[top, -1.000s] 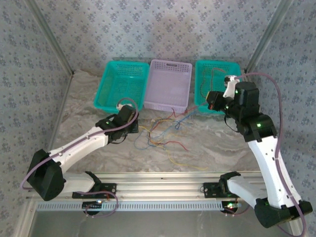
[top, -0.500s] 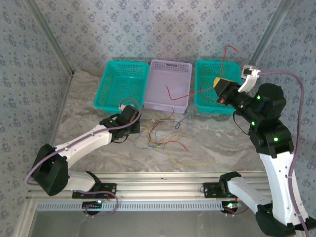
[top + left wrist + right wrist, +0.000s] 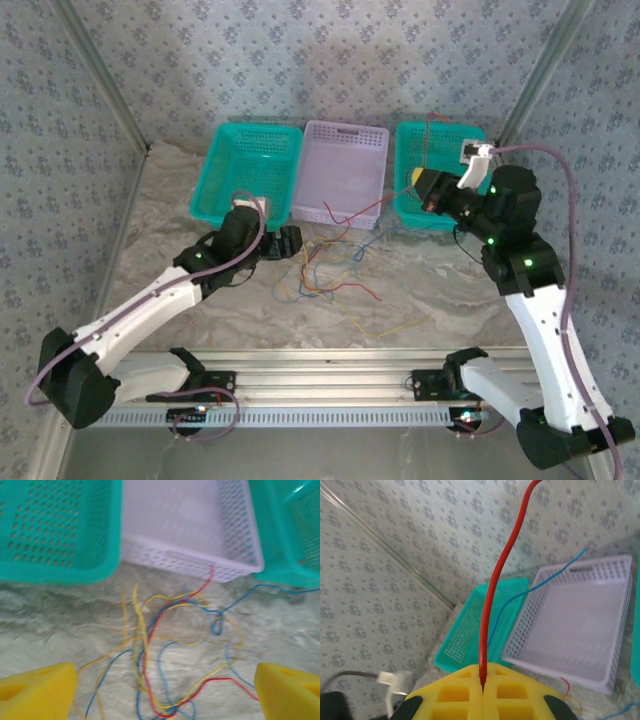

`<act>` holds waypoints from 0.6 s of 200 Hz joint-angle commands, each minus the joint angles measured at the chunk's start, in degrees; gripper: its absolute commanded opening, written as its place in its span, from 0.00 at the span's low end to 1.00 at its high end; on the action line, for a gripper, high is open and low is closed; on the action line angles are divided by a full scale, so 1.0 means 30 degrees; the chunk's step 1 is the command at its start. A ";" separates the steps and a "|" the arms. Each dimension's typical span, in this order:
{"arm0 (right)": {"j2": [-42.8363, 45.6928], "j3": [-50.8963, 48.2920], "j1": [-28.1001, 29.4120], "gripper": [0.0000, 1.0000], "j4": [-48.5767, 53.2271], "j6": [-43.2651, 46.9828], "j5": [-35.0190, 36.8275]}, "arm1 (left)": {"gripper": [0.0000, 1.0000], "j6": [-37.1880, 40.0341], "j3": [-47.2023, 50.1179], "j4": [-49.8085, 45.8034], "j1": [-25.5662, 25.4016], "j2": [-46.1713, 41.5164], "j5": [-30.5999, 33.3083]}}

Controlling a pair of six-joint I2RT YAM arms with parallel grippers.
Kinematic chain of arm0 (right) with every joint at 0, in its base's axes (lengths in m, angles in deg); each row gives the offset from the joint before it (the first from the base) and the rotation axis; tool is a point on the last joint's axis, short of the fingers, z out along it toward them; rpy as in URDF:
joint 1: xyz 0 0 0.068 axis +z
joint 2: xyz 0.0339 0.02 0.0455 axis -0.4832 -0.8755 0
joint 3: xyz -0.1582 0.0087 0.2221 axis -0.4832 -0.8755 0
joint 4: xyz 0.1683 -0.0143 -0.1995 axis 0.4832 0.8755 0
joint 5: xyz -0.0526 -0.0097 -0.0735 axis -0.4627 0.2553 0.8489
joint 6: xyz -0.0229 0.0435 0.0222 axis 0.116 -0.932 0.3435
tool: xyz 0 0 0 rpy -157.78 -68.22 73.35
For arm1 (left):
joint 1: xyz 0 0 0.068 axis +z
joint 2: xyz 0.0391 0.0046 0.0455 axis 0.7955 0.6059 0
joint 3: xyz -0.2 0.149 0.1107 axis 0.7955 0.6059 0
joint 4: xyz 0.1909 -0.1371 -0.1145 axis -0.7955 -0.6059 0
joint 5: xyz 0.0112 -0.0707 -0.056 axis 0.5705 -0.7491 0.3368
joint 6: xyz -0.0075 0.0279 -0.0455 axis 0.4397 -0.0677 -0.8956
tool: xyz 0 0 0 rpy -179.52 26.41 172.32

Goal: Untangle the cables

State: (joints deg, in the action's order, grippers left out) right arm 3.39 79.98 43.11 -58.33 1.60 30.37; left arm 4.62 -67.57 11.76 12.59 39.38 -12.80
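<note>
The right gripper [image 3: 482, 690], pinching a red cable [image 3: 495, 595], held it high at 2 o'clock from the cables [image 3: 325, 275], probably to draw it free. The left gripper [image 3: 165, 692] hovered spread over them, at 7 o'clock from the lilac basket [image 3: 346, 128], likely ready to pin.

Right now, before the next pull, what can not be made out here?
- Right wrist view: the red cable, clamped in the right gripper, is cut off by the top edge.
- Left wrist view: the tangle is blurred; which strand lies over which is unclear.
- Top view: the right gripper hides part of the right basket; whether anything lies inside is too small to tell.
</note>
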 commanded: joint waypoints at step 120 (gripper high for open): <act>-0.1668 -0.2225 0.1908 0.00 -0.3351 -0.0918 -0.2820 | 0.99 0.0410 -0.0988 0.4513 -0.0692 0.1048 -0.8509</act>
State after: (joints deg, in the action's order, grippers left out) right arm -1.20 72.86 48.01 -66.20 -0.83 23.90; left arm 3.77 -67.75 22.40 11.50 41.17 -31.83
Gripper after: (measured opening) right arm 0.051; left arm 0.995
